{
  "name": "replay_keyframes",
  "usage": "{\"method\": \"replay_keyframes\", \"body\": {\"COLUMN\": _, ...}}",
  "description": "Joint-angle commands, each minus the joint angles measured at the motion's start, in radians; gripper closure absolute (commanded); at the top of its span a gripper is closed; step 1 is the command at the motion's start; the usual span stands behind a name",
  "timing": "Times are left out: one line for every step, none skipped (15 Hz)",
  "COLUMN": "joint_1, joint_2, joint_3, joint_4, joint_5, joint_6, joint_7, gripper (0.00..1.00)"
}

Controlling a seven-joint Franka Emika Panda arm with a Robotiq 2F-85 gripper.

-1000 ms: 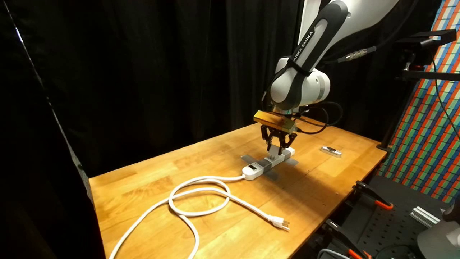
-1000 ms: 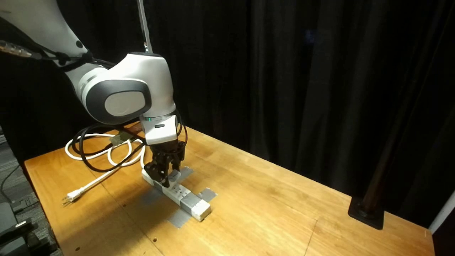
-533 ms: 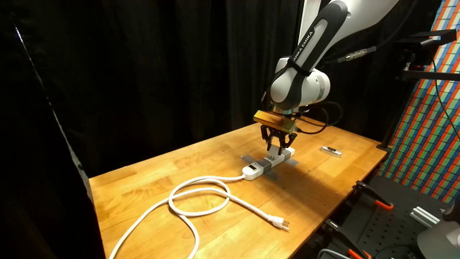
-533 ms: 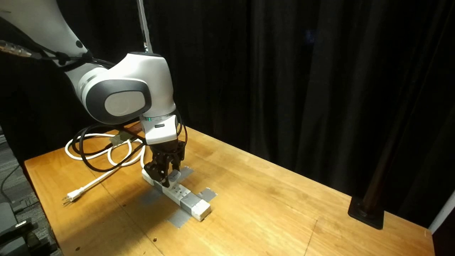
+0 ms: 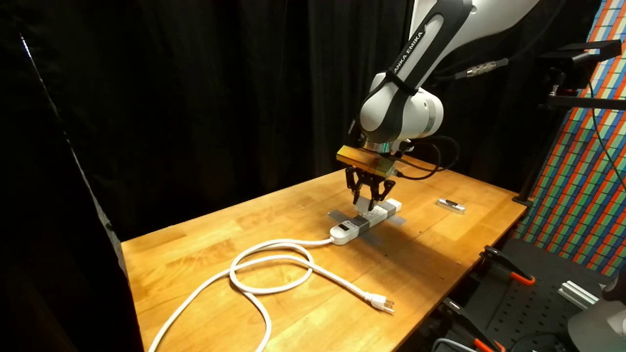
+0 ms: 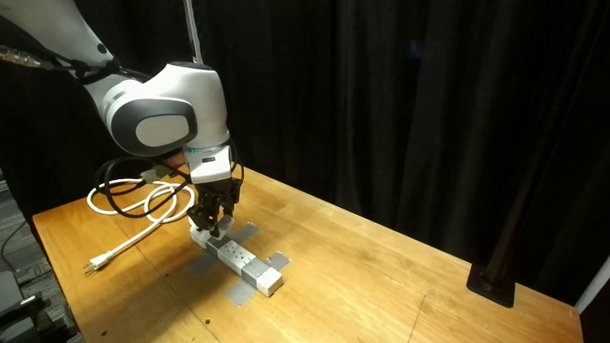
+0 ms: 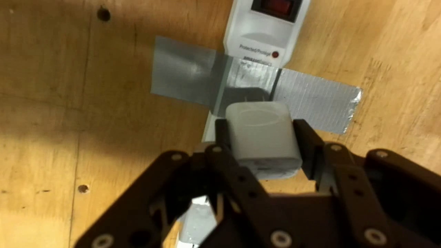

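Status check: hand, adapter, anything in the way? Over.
Hand shut on the white adapter, not plugged in. Held above the power strip. Possible snag: duct tape across the strip below. White cord looped away from the hand.

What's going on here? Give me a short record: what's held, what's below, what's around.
Gripper: closed on a white adapter
Adapter: above the power strip, not plugged in
Power strip: white, red switch, strapped down with gray tape
Cord: white, looped on the wooden table, its plug lying free
Also there: small silver-and-black item, unclear what
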Motion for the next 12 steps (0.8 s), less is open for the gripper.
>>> {"method": "replay_keyframes", "body": {"joint_1": -0.021, "joint_2": -0.078, "joint_3": 0.02, "joint_4": -0.015, "joint_5": 0.02, "joint_6": -0.011, "joint_7": -0.029, "gripper": 0.77}}
{"method": "replay_keyframes", "body": {"joint_1": -0.019, "joint_2": -0.084, "joint_3": 0.013, "joint_4": -0.015, "joint_5": 0.009, "joint_6": -0.01, "joint_7": -0.022, "gripper": 0.77}}
{"method": "replay_keyframes", "body": {"joint_1": -0.01, "joint_2": -0.085, "joint_3": -0.002, "joint_4": -0.016, "joint_5": -0.013, "joint_6": 0.002, "joint_7": -0.001, "gripper": 0.77}}
{"method": "replay_keyframes", "body": {"joint_1": 0.0, "joint_2": -0.082, "joint_3": -0.022, "joint_4": -0.016, "joint_5": -0.042, "joint_6": 0.01, "joint_7": 0.024, "gripper": 0.77}}
{"method": "replay_keyframes", "body": {"joint_1": 0.014, "joint_2": -0.078, "joint_3": -0.046, "joint_4": -0.019, "joint_5": -0.081, "joint_6": 0.024, "joint_7": 0.058, "gripper": 0.77}}
{"method": "replay_keyframes", "body": {"joint_1": 0.02, "joint_2": -0.073, "joint_3": -0.063, "joint_4": -0.015, "joint_5": -0.111, "joint_6": 0.003, "joint_7": 0.089, "gripper": 0.77}}
{"method": "replay_keyframes", "body": {"joint_1": 0.025, "joint_2": -0.068, "joint_3": -0.078, "joint_4": -0.014, "joint_5": -0.141, "joint_6": -0.003, "joint_7": 0.118, "gripper": 0.77}}
{"method": "replay_keyframes", "body": {"joint_1": 0.03, "joint_2": -0.057, "joint_3": -0.093, "joint_4": -0.011, "joint_5": -0.17, "joint_6": -0.011, "joint_7": 0.152, "gripper": 0.77}}
{"method": "replay_keyframes", "body": {"joint_1": 0.033, "joint_2": -0.049, "joint_3": -0.103, "joint_4": -0.007, "joint_5": -0.192, "joint_6": -0.025, "joint_7": 0.181, "gripper": 0.77}}
{"method": "replay_keyframes", "body": {"joint_1": 0.032, "joint_2": -0.04, "joint_3": -0.105, "joint_4": -0.002, "joint_5": -0.202, "joint_6": -0.044, "joint_7": 0.199, "gripper": 0.77}}
{"method": "replay_keyframes", "body": {"joint_1": 0.027, "joint_2": -0.029, "joint_3": -0.101, "joint_4": 0.004, "joint_5": -0.205, "joint_6": -0.07, "joint_7": 0.212, "gripper": 0.77}}
{"method": "replay_keyframes", "body": {"joint_1": 0.018, "joint_2": -0.021, "joint_3": -0.089, "joint_4": 0.009, "joint_5": -0.193, "joint_6": -0.093, "joint_7": 0.21, "gripper": 0.77}}
